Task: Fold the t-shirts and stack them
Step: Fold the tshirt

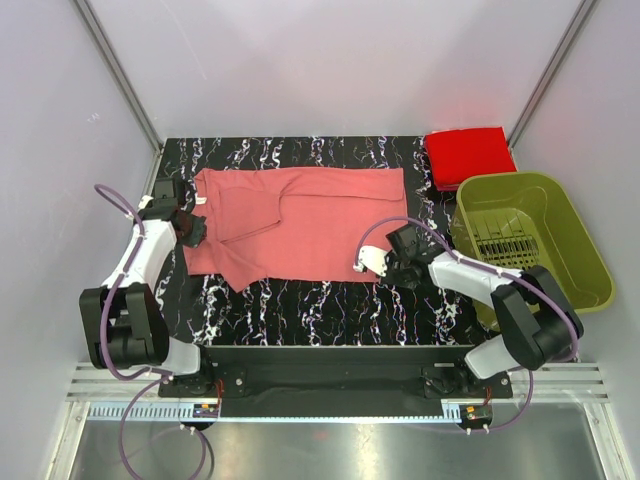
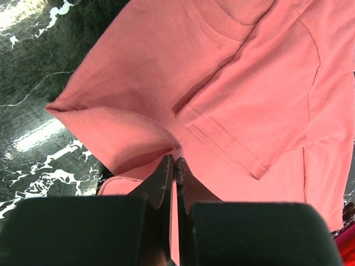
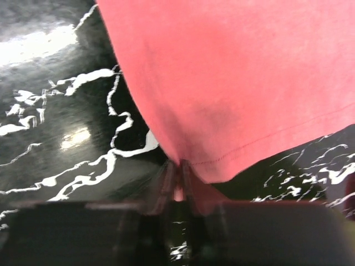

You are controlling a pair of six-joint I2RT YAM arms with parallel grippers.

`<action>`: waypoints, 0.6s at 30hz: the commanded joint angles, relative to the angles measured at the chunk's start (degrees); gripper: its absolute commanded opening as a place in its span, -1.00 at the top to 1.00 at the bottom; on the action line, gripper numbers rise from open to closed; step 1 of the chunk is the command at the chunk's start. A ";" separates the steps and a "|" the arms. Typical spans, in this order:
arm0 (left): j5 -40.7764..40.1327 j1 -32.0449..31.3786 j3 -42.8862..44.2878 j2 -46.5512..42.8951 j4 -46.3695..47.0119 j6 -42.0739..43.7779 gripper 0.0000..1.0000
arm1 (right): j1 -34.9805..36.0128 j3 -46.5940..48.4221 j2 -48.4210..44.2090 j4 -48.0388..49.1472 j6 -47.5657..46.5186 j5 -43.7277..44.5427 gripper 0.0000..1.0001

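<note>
Black marbled table (image 1: 320, 315) is carrying the salmon-pink t-shirt (image 1: 310, 220), spread flat and partly folded. Left gripper (image 2: 173, 166) is pinching its left edge tight; right gripper (image 3: 180, 174), blurred, seems to be nipping the near hem corner. Folding is under way, probably calling next for lifting both ends together.

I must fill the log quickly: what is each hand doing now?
Left hand: closed, pinching the pink t-shirt at its edge.
Right hand: closed, pinching a corner of the same t-shirt.

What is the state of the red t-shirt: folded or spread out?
Folded. The red t-shirt lies as a compact rectangle with no sleeves showing, just behind the green basket.
</note>
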 commanded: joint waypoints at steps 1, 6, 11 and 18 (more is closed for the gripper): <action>-2.88 -0.24 3.09 -0.02 0.86 0.91 1.00 | 0.37 1.46 1.40 2.10 0.39 1.67 0.94; -8.33 -0.16 7.65 0.33 -0.73 1.35 1.00 | -0.15 3.65 -0.09 1.93 0.39 3.08 1.00; -11.85 -0.07 13.62 3.66 -1.69 0.39 1.00 | -2.70 6.99 0.69 1.49 -1.89 2.82 1.00; -12.64 -0.15 24.17 12.45 -4.86 -1.46 1.00 | -7.36 18.31 7.72 -0.01 -6.11 0.11 1.00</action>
